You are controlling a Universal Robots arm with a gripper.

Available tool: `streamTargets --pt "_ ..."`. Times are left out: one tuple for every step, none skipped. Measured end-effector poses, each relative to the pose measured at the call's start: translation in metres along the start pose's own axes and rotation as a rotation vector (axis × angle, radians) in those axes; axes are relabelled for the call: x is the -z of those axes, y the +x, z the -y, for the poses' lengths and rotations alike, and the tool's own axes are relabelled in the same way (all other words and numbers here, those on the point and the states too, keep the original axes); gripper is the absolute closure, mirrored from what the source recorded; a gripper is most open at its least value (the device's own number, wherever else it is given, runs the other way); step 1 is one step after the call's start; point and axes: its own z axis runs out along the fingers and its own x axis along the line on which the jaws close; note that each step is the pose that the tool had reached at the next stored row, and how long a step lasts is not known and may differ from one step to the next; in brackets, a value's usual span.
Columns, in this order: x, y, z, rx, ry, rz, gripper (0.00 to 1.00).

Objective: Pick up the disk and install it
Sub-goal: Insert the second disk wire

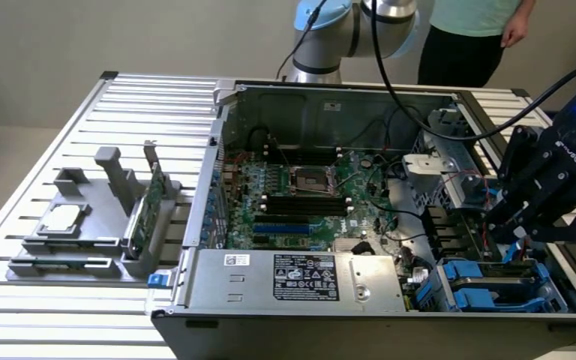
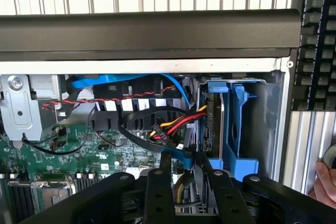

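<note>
Closest, the tool (image 2: 184, 157) hangs over the cables (image 2: 173, 124) (spread or pinching, I cannot tell). Just beyond, the disk (image 2: 216, 114) stands on edge in the blue bay (image 2: 239, 129). Seating it well likely needs a straight push along the rails, clear of the cables.

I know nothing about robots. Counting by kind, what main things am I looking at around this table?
Open computer case: 1
Grey parts rack: 1
Square silver chip: 1
Green circuit card: 1
Robot gripper: 1
Total: 5
</note>
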Motion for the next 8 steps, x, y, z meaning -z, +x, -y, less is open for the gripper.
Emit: streamTargets --pt "0.0001 0.0002 0.0000 -0.001 -0.0002 0.0056 0.67" --pt "0.0002 0.0004 0.0000 -0.001 -0.0003 0.0105 0.67" --pt "0.0002 0.0007 0.0000 -0.002 -0.0004 0.0145 0.67" --pt "0.0003 0.0010 0.0000 -0.002 -0.0005 0.0180 0.67" --pt "0.0003 0.0014 0.0000 -0.002 -0.0006 0.0211 0.67" --pt "0.0003 0.0019 0.0001 -0.003 -0.0007 0.0248 0.67" --pt "0.0004 0.0024 0.0001 -0.003 -0.0008 0.0282 0.67" --pt "0.0004 0.0029 0.0001 -0.003 -0.0009 0.0316 0.70"
